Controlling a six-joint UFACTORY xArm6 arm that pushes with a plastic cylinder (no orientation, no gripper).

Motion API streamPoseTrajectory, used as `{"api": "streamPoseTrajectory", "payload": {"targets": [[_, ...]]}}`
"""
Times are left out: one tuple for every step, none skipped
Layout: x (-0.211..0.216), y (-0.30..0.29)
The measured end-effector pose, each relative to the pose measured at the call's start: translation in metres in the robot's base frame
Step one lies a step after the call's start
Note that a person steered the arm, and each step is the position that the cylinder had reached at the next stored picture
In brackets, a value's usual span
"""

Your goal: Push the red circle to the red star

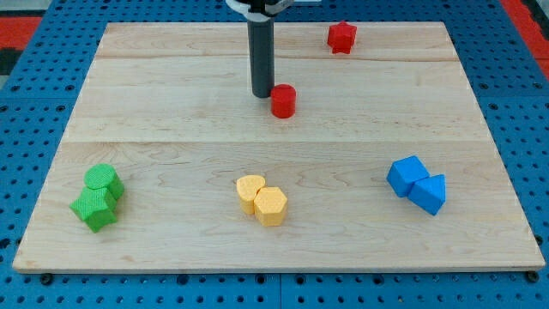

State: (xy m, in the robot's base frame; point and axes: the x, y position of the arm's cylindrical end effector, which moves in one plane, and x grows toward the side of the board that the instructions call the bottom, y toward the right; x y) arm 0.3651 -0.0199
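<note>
Task not complete. My tip (262,94) sits on the board just to the view's left of the red circle (283,101), close enough that I can't tell whether it touches. The red star (341,37) lies well apart from the tip, up and toward the view's right, near the board's top edge. The circle has most of that gap left to cross, so I judge the push barely underway.

No gripper on this rig: the end is a plain dark rod, with nothing to open, close or hold.

Materials: wooden table (171,112), pale, visible grain, plank seams running across. Blocks look matte with a solid colour. The circle is a short cylinder; the star has blunt points.

Below the tip: green blocks (99,197) far left, yellow blocks (262,200) nearly straight down, blue blocks (418,184) right.
</note>
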Motion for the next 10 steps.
{"api": "streamPoseTrajectory", "payload": {"targets": [[0.013, 0.000], [0.016, 0.000], [0.039, 0.000], [0.050, 0.001], [0.044, -0.004], [0.038, 0.020], [0.017, 0.040], [0.006, 0.043], [-0.001, 0.062], [-0.020, 0.072]]}}
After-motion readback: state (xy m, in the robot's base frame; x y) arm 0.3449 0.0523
